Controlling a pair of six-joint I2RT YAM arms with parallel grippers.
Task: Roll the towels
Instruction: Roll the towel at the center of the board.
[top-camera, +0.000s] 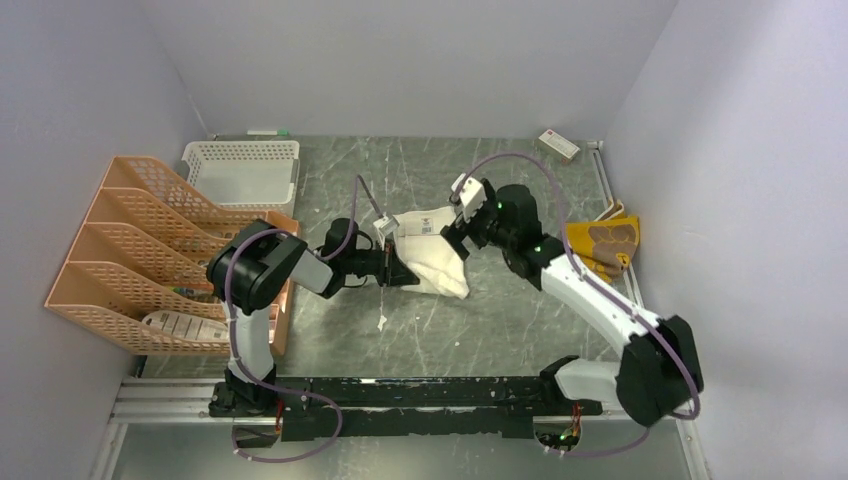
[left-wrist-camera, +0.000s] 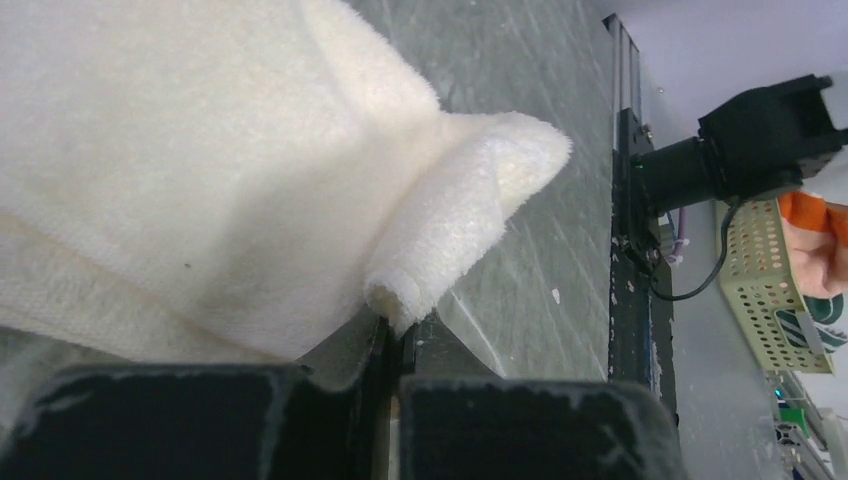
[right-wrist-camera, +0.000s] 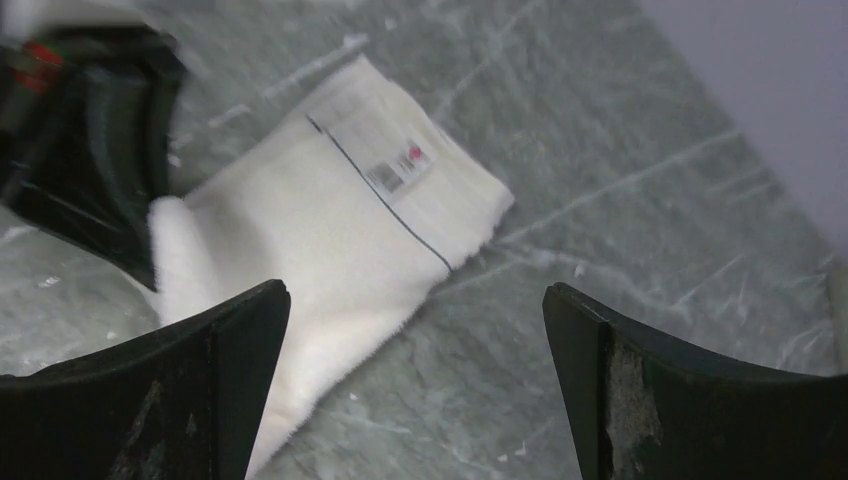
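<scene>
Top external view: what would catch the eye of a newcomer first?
The plain off-white cloth towel lies rumpled in the middle, its edge pinched in the shut left claw, while the open right claw hovers over its far end. A mustard-yellow cloth towel with brown markings lies by the right wall.

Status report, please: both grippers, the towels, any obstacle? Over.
Left gripper shut on off-white towel, at a curled corner. Right gripper open, above same towel. Yellow towel apart, far right, unrolled.
</scene>
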